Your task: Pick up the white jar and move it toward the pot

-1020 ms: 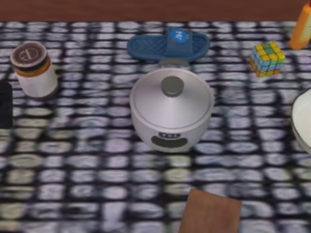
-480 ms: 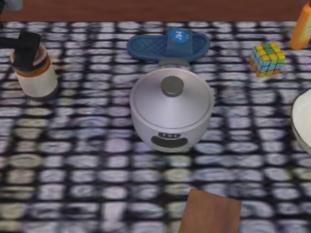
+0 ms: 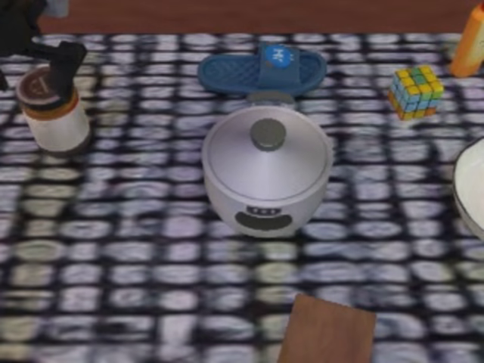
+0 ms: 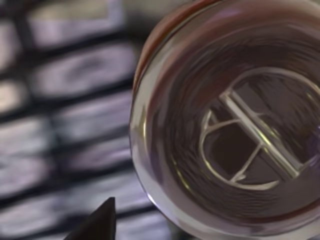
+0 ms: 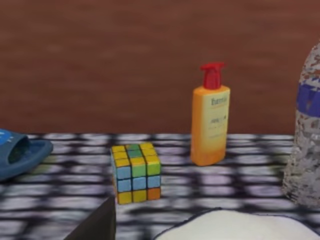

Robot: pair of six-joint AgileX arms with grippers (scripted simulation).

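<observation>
The white jar (image 3: 57,125), with its dark brown lid and orange band, stands upright at the table's far left. My left gripper (image 3: 34,74) hovers over it, open, with one dark finger (image 3: 66,66) beside the lid's right rim and the other at the picture's left edge. In the left wrist view the lid (image 4: 235,130) fills the picture close below, and one fingertip (image 4: 100,222) shows beside it, apart from it. The silver-grey pot (image 3: 266,170) with domed lid and grey knob sits mid-table. My right gripper is outside the top view; its wrist view shows one fingertip (image 5: 97,225).
A blue slipper (image 3: 261,69) lies behind the pot. A colour cube (image 3: 415,92), an orange bottle (image 3: 470,41) and a white bowl (image 3: 473,189) stand at the right. A brown board (image 3: 327,331) lies at the front edge. A speckled object (image 5: 307,140) stands beside the bowl.
My left gripper came in from the left edge and swung to the far side of the jar, its fingers now straddling the lid. The jar and pot stayed put.
</observation>
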